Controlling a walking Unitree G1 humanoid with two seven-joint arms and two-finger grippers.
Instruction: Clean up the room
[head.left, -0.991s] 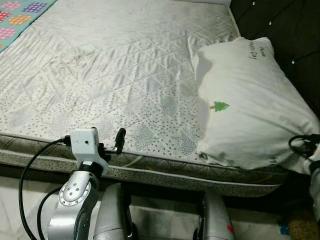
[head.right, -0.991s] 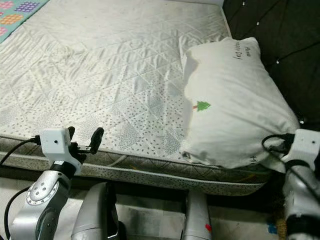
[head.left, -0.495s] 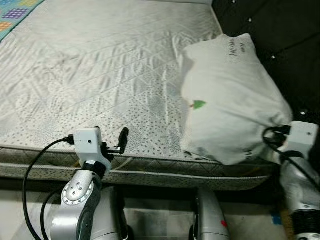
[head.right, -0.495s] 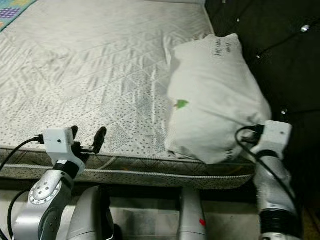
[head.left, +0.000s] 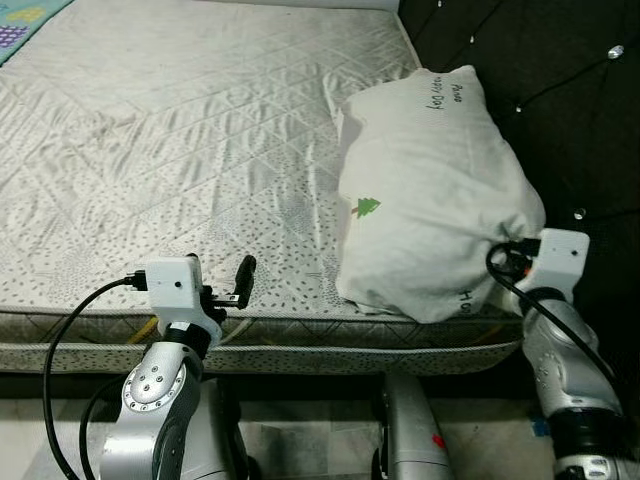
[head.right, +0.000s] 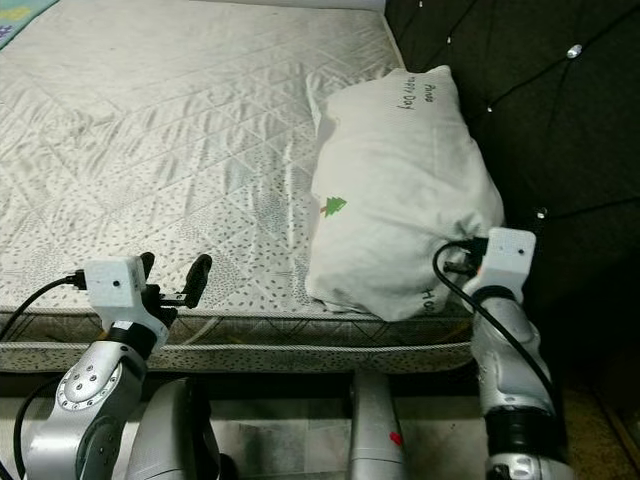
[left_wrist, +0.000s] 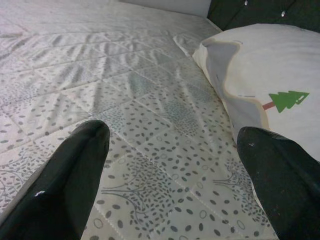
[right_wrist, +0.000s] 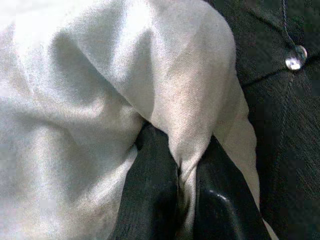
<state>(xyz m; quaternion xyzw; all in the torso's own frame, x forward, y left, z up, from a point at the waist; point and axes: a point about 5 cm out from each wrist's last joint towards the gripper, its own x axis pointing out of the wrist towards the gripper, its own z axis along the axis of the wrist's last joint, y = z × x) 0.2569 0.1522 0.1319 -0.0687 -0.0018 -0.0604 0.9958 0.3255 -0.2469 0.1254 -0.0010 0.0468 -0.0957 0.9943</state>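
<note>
The right gripper (right_wrist: 182, 200) pinches a fold of the white cotton pillow with the small green tree print (head.left: 425, 190), which lies at the quilted grey-white mattress's (head.left: 180, 130) near corner beside the dark tufted headboard (head.left: 560, 90). The left gripper (head.left: 225, 285) hovers, fingers spread, empty. Next, I'd judge, the pillow needs shifting squarely against the headboard. The pillow hides the right fingertips from the head cameras.

Pillow (head.left: 430, 190): small dark handwritten-style lettering near its far end, too small to read with certainty; green tree motif (head.left: 367, 207) on its side.
</note>
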